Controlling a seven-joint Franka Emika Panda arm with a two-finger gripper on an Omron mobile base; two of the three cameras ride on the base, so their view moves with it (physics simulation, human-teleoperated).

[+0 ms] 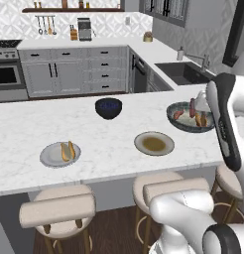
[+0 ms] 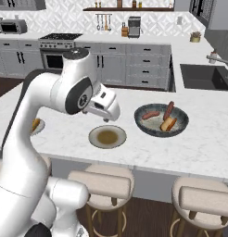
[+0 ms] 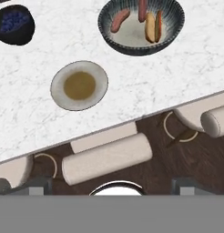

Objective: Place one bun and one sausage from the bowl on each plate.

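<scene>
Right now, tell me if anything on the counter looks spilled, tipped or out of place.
Nothing stands out. The bowl sits upright with sausages and a bun inside it. The grey plate holds food, the tan-centred plate lies flat and bare, and the dark bowl stands upright. No spills show on the counter.

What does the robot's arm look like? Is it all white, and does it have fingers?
The arm is mostly glossy white, made of fat rounded tubes like bent pipes. Its joints are pale, round caps with a dark grey ring. No loose cables show. The gripper has two small, square, dark grey fingers instead of a hand.
</scene>
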